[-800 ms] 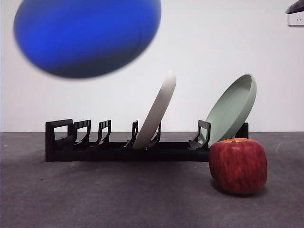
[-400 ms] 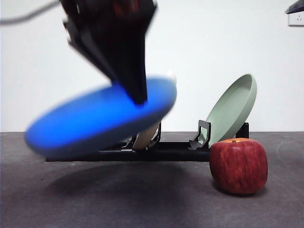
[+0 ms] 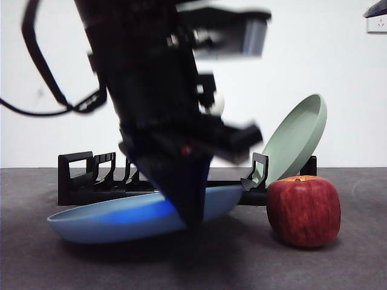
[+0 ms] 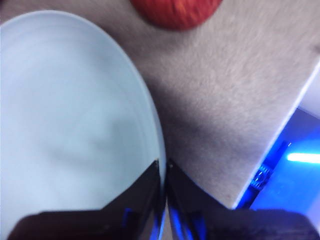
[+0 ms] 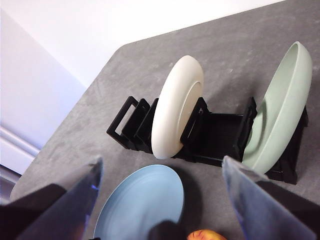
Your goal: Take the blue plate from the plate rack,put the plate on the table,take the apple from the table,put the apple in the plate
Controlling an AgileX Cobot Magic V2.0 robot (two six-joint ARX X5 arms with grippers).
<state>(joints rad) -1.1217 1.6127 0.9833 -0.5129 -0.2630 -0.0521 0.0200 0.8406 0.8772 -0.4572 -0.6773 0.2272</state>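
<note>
The blue plate (image 3: 115, 220) lies low and almost flat in front of the plate rack (image 3: 78, 181), its gripped side slightly raised. My left gripper (image 3: 190, 219) comes down from above, shut on the plate's rim. In the left wrist view the plate (image 4: 70, 115) fills one side and the left gripper (image 4: 162, 164) pinches its edge. The red apple (image 3: 302, 210) stands on the table (image 3: 338, 266), a short gap from the plate; it also shows as the apple (image 4: 175, 10). My right gripper (image 5: 161, 160) hangs open high above the blue plate (image 5: 140, 200) and rack (image 5: 127, 125).
A cream-white plate (image 5: 177, 105) and a pale green plate (image 5: 280, 115) lean in the rack; in the front view the green plate (image 3: 296, 139) stands just behind the apple. The left arm hides most of the cream plate (image 3: 216, 104). A table edge (image 4: 280, 135) runs near the left gripper.
The left gripper has carried the blue plate down from high at the upper left to table level in front of the rack, turning it from tilted to nearly flat. The apple has not moved.
</note>
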